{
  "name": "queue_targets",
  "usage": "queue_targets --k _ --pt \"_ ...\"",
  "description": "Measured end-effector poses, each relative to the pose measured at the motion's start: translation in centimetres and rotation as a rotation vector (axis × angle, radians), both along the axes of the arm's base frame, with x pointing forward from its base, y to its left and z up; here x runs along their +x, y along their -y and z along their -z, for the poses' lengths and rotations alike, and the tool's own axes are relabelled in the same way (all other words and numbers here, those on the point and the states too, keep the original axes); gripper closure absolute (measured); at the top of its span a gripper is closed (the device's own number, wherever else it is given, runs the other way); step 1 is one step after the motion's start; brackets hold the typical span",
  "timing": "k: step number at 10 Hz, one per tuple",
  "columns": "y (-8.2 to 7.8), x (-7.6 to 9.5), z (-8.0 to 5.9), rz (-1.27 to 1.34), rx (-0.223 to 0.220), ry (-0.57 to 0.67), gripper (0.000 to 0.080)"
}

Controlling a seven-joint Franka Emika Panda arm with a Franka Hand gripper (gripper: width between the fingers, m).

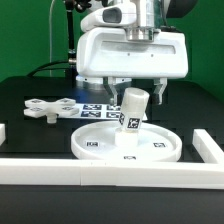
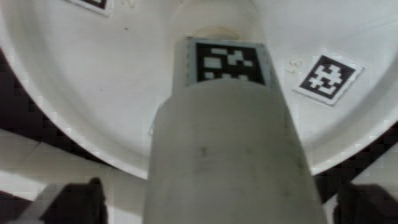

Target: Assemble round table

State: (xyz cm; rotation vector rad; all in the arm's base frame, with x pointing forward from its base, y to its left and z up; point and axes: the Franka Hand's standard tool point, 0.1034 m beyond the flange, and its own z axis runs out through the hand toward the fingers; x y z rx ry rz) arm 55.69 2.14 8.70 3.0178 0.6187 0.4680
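The large round white disc (image 1: pixel 92 148) lies flat on the black table near the front. The short cylindrical leg (image 1: pixel 132 112) stands on the disc's middle, leaning slightly, with a tag on its side. My gripper (image 1: pixel 134 97) hangs straight over the leg, one finger on each side of its upper end. In the wrist view the leg (image 2: pixel 222 140) runs up the centre over the disc (image 2: pixel 98 80), and a dark gap shows between it and each finger, so the gripper (image 2: pixel 217 205) is open. The cross-shaped lobed base (image 1: pixel 45 108) lies at the exterior view's left.
The marker board (image 1: pixel 92 108) lies behind the disc. White border rails run along the front (image 1: pixel 110 172), the exterior view's left (image 1: pixel 3 133) and right (image 1: pixel 207 142). The arm's white body hangs just above the disc.
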Motion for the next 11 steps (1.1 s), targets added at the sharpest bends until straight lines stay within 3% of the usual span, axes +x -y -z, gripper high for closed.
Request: queue_targets --k 5,9,11 --pt "0.3 0.9 -2.9 0.002 0.008 -0.026 0.0151" --pt "0.3 0.9 -1.8 -0.014 0.002 -0.076 0.0151" --pt "-0.3 0.7 -1.6 -0.035 -0.006 -0.204 0.0151"
